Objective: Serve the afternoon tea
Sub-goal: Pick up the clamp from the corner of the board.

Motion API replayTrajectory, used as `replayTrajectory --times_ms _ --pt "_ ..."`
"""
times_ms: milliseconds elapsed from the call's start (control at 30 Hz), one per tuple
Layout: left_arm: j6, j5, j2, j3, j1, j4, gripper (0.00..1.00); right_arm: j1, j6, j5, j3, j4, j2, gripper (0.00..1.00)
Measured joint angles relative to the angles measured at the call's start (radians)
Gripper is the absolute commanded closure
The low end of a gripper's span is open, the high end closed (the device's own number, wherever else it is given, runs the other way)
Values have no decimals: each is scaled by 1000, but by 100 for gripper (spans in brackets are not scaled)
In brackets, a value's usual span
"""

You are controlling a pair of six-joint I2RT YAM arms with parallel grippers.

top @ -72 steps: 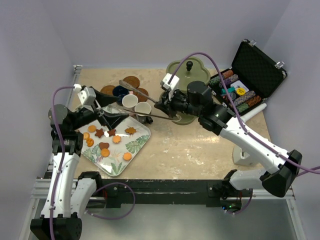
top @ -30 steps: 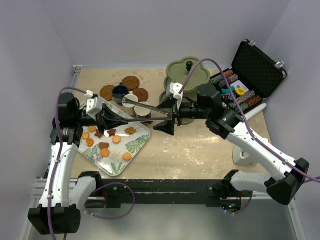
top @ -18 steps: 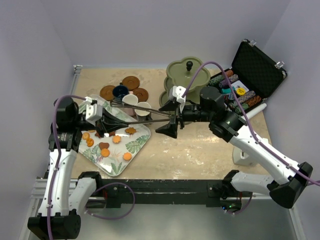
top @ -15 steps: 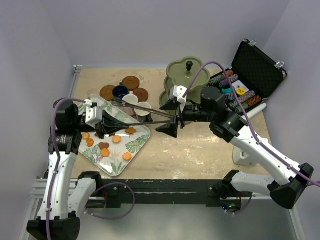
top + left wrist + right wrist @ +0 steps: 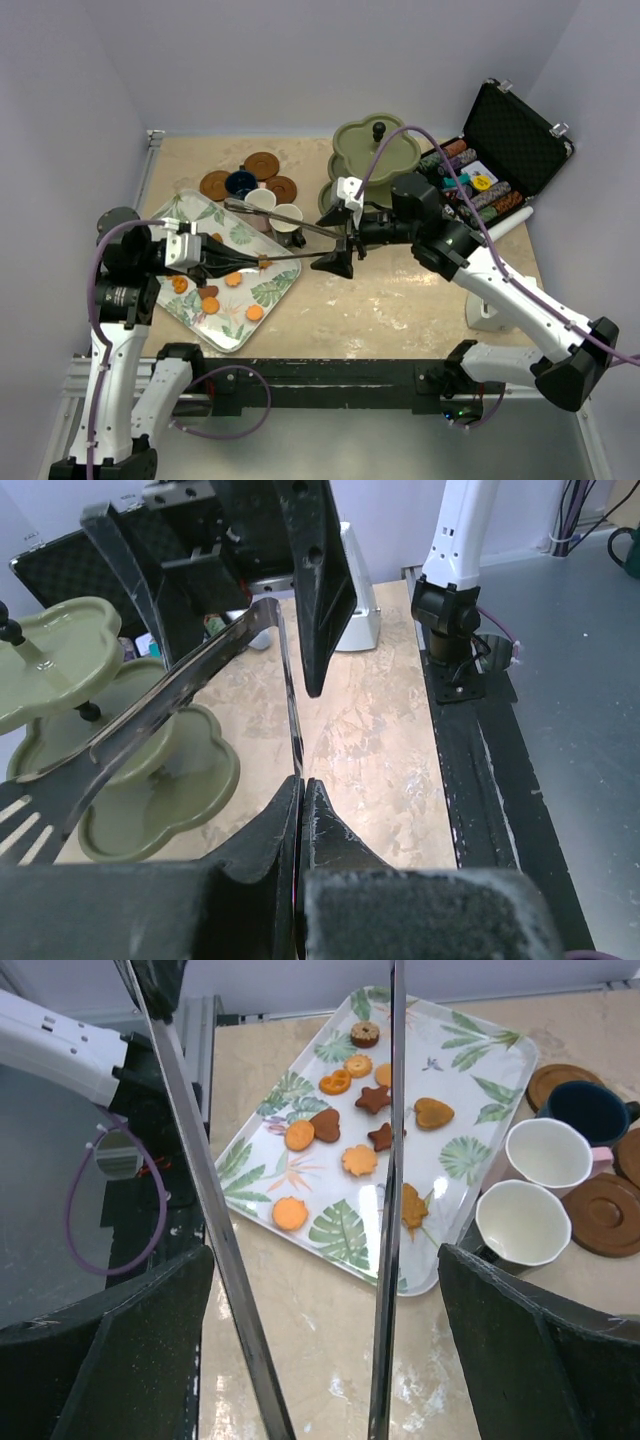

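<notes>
Compared with the earliest view, the left arm sits farther back toward the near left. The right gripper stands at mid-table instead of against the stand, and the tongs span the gap between the two.

Near left: leaf-patterned tray carrying the biscuits, none yet served. Over its right part is the left gripper, jaws fully closed on one tong arm only, held edge-on. The other arm, with its slotted tip, springs free toward the cups.

Mid-table: right gripper, jaws at full spread, straddling the hinge end of the tongs without pressing either arm.

Farther back, left: three cups clustered with the saucers.

Far centre: three-tier stand, no biscuit visible on it.

Step in hand, as judged: passing the tongs between the arms. To do it well, the right jaws should close across both arms a little ahead of the hinge, so that squeezing shuts the tips. The left should hold until that grip is firm, since a one-arm pinch lets the tool pivot. It should then withdraw straight back, leaving the free tip clear of the cups.
</notes>
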Motion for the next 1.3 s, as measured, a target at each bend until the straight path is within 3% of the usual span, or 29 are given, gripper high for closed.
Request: replayTrajectory --times_ms 333,500,633,1000,1200,1300 --pt "1 -2 5 9 -7 -28 100 0 -31 -83 13 -23 97 9" --pt "11 2 36 14 -10 -44 100 0 -29 -80 12 -11 83 30" --pt "39 0 74 41 -11 -71 100 0 -22 -71 10 0 59 39" --pt "245 11 221 185 -12 -299 100 6 16 20 -28 53 3 23" --pt "309 10 241 198 -12 -378 100 27 16 43 -43 50 8 23" --pt "325 10 246 207 -12 -402 100 38 16 51 -43 50 15 33"
